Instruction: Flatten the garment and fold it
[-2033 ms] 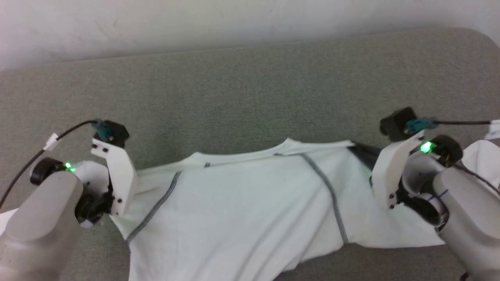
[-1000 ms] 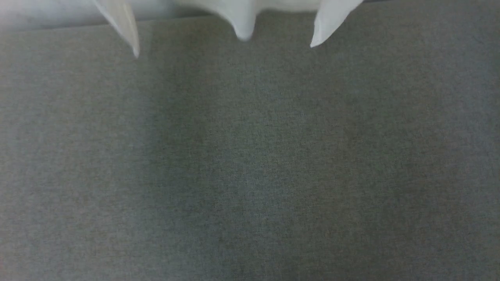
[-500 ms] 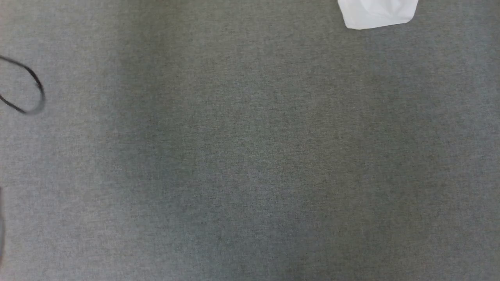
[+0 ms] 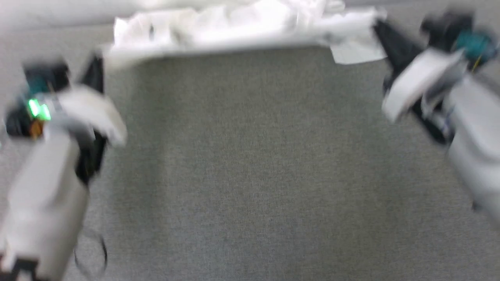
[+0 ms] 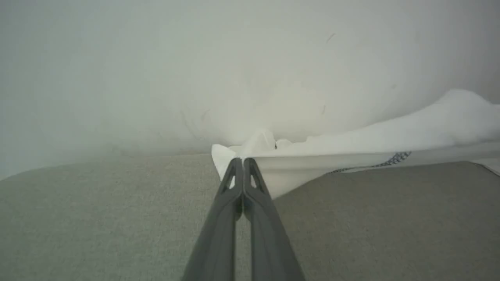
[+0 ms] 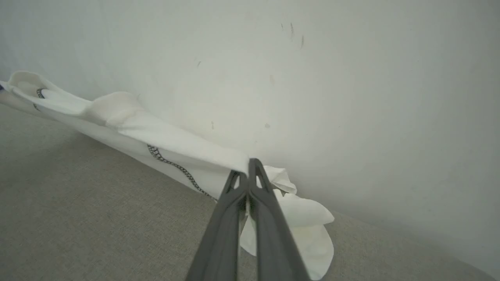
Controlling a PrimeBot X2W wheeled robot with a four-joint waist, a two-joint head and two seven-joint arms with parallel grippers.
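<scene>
The white garment [image 4: 242, 29] hangs stretched across the top of the blurred head view, above the far part of the grey surface. My left gripper [image 4: 97, 66] is shut on its left end; in the left wrist view the gripper [image 5: 243, 160] pinches the cloth edge, and the garment [image 5: 371, 144] runs off to the right with a dark stitched seam. My right gripper [image 4: 381, 27] is shut on the other end; in the right wrist view the gripper [image 6: 249, 162] clamps the garment [image 6: 156, 144], and a loose fold droops below the fingertips.
A grey felt-like table top [image 4: 250, 175] spreads under both arms. A pale wall [image 5: 234, 58] rises just behind its far edge. A thin dark cable loop [image 4: 91, 255] hangs near my left forearm.
The head camera has shifted a lot. Two seconds ago the garment lay on the table between the grippers; now it hangs bunched and stretched in the air near the wall, and both arms are back in view.
</scene>
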